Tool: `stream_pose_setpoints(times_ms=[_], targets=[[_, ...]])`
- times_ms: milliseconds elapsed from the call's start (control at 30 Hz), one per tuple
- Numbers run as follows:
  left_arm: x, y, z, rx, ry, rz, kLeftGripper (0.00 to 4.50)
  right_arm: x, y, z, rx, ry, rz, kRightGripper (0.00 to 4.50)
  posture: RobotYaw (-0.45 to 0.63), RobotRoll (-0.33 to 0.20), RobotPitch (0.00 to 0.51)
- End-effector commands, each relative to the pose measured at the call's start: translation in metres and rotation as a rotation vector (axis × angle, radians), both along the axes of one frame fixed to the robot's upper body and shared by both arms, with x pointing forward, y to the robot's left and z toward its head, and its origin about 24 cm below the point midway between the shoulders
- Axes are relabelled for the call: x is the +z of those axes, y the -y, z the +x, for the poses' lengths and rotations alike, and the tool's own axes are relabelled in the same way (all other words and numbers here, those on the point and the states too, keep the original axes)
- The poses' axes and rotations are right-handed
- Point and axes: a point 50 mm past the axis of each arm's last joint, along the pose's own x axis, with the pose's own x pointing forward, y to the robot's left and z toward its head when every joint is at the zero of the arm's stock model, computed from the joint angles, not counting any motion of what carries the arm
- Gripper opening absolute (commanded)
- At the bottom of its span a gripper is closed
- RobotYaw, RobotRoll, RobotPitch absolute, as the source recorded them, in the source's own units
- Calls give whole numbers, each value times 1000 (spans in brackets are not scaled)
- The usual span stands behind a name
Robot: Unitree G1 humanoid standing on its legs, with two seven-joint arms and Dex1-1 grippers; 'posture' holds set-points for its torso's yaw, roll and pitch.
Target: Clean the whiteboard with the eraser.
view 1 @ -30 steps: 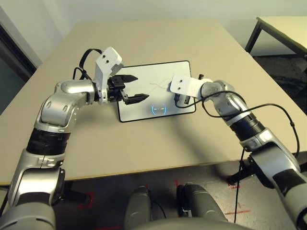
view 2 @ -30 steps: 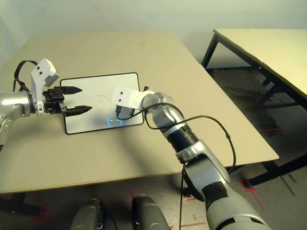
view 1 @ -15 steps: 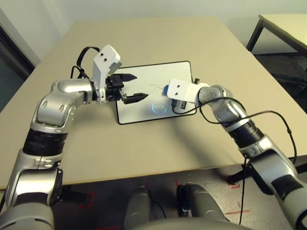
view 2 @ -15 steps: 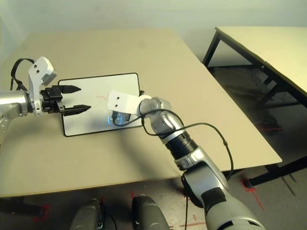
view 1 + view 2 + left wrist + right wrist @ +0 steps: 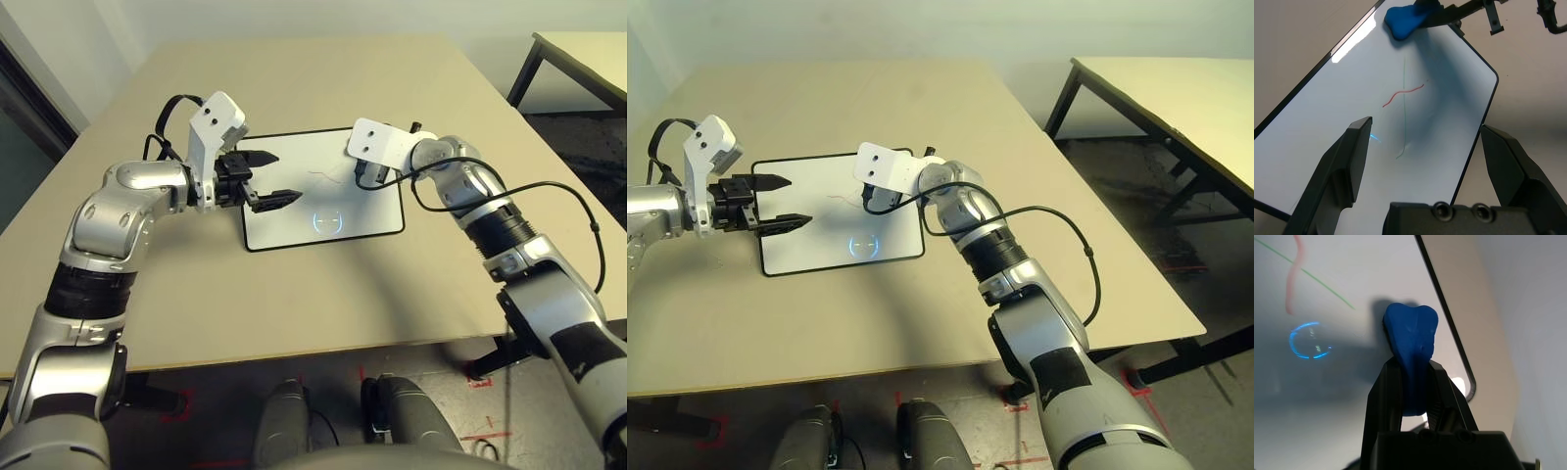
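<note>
Wiping is underway: right pincer is clamping the eraser above the whiteboard; left pincer is hanging apart; red scribble needs sweeping next.

The whiteboard lies on the table, the eraser above its far part.

Whiteboard: glossy, smooth white surface, thin black frame. Eraser: matt blue, soft-looking. Table: matt beige top. Forearms: polished silver metal.
</note>
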Motion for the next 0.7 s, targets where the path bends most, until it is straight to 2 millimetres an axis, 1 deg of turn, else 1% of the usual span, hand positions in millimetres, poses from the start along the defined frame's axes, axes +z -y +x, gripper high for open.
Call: stream_pose_setpoints(times_ms=[33, 167, 267, 367, 433, 467, 533, 600, 700], targets=[[1, -3, -2, 12, 0, 7, 4500, -15, -11, -18, 62, -69, -28, 637, 57, 0, 67], [2, -4, -2, 16, 1, 9, 4500, -27, -16, -37, 106, -116, -45, 637, 51, 0, 66], [2, -4, -1, 17, 3, 10, 4500, -30, -15, -39, 105, -128, -56, 637, 49, 0, 65], [3, -4, 0, 17, 6, 9, 4500, -28, -12, -33, 84, -121, -62, 637, 48, 0, 65], [4, -4, 0, 15, 6, 7, 4500, -6, -6, -12, 14, -43, -30, 637, 47, 0, 63], [4, -3, 0, 14, 6, 6, 4500, 3, -4, -5, -10, -15, -16, 637, 47, 0, 63], [4, -3, 0, 14, 7, 4, 4500, 14, 0, 6, -40, 23, -6, 636, 50, 0, 62], [5, -3, 0, 14, 8, 2, 4500, 16, 2, 12, -49, 33, -8, 636, 52, 0, 62], [5, -3, 0, 17, 10, 0, 4500, 8, 2, 10, -37, 17, -17, 635, 54, 0, 63]])
